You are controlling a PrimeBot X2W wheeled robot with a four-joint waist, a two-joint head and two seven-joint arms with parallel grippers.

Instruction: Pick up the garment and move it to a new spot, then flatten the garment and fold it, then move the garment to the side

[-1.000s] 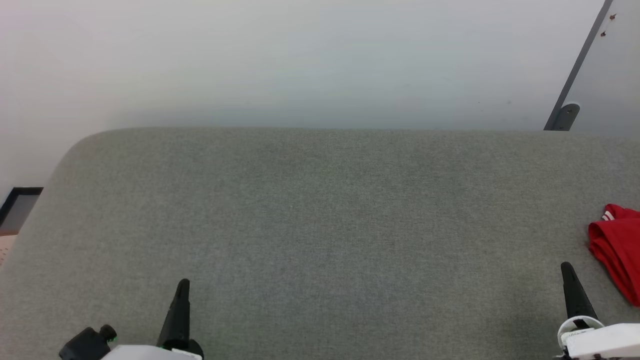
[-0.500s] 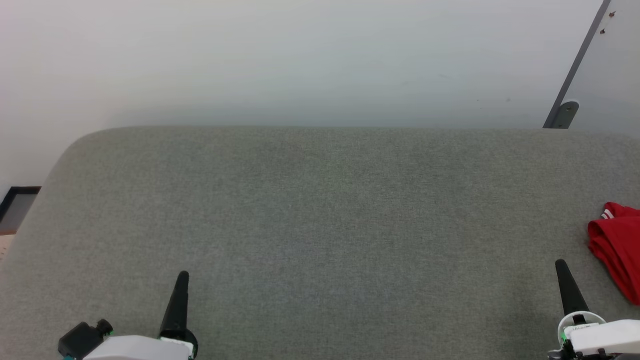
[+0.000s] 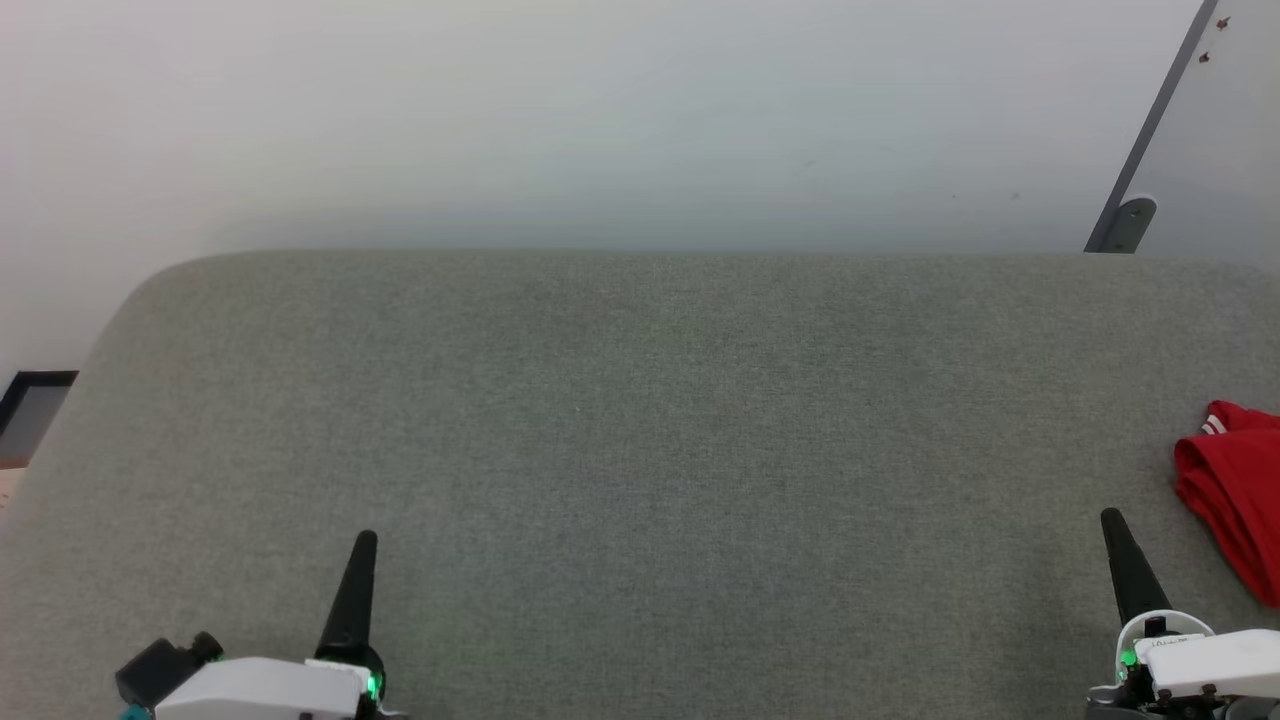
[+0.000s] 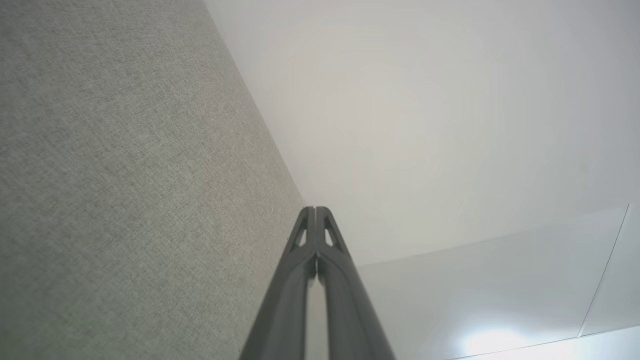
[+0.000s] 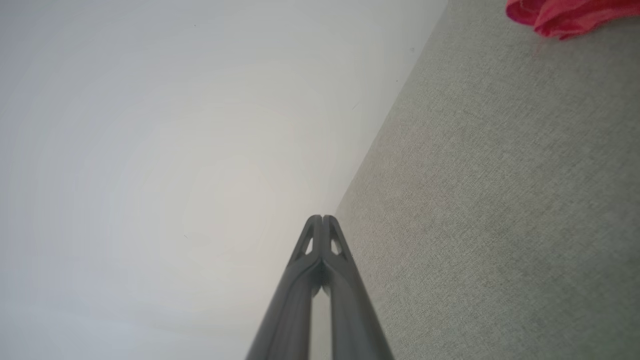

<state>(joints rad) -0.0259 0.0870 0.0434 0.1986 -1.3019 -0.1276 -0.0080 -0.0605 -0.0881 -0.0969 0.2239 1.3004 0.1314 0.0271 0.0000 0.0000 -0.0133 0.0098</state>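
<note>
The garment (image 3: 1235, 490), red with a bit of white striped trim, lies folded at the far right edge of the grey fabric surface (image 3: 640, 420), partly cut off by the frame. A corner of the garment (image 5: 570, 15) also shows at the top right of the right wrist view. My right gripper (image 3: 1112, 522) is shut and empty, a short way left of and below the garment, not touching it. At the lower left my left gripper (image 3: 365, 542) is shut, holding nothing. The fingertips meet in both wrist views, left (image 4: 315, 210) and right (image 5: 322, 218).
A pale wall (image 3: 600, 120) rises behind the grey surface. A grey slanted bar with a bracket (image 3: 1135, 215) stands at the upper right. A dark-framed object (image 3: 30, 405) sits on the floor beyond the surface's left edge.
Both grippers have crept slightly up the head view, and more of their white wrists shows. The garment has not moved.
</note>
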